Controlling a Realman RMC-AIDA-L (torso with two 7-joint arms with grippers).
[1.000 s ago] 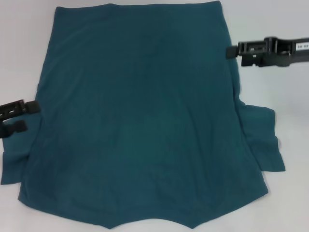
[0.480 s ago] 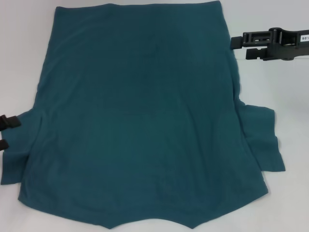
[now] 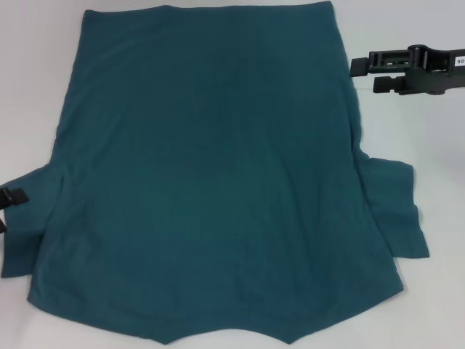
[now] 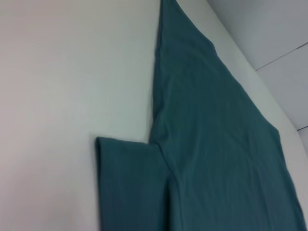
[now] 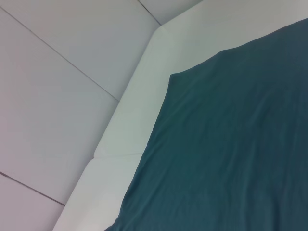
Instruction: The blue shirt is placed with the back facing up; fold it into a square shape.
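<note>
The blue shirt [image 3: 211,167] lies flat on the white table [image 3: 436,145], its straight hem at the far side and a short sleeve [image 3: 392,211] sticking out at each near side. My right gripper [image 3: 362,75] hovers open just off the shirt's far right edge, with nothing between its fingers. Only the fingertips of my left gripper [image 3: 9,211] show at the frame's left edge, open, beside the left sleeve [image 3: 18,251]. The left wrist view shows that sleeve [image 4: 130,183] and the shirt's side [image 4: 216,144]. A hem corner of the shirt [image 5: 231,144] fills the right wrist view.
Bare white table [image 3: 29,73] borders the shirt on both sides. The table's far corner [image 5: 125,139] and the tiled floor [image 5: 57,72] beyond it appear in the right wrist view.
My left gripper has drawn back left and lower, nearly out of the head view. The right gripper has shifted slightly right. The shirt has not moved.
</note>
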